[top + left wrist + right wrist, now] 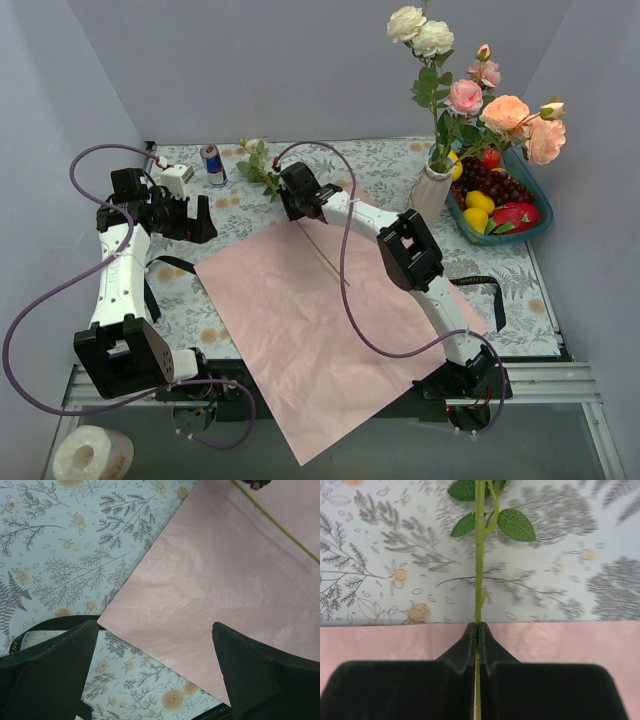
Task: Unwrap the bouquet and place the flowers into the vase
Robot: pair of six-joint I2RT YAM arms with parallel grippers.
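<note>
At edge of sheet [570, 650], right gripper [477, 627] clamps rose stem [478, 570], bloom indistinct; left gripper [155, 627] wide open.

The tabletop [385, 165] lies open midway along its far edge, hemmed by a drink can [212, 165] and leafy rose [258, 165] toward the far-left corner and the vase [430, 190] and fruit bowl [530, 225] at the far-right corner, the right arm [400, 245] spanning the pink paper sheet [290, 320] mid-table.
</note>
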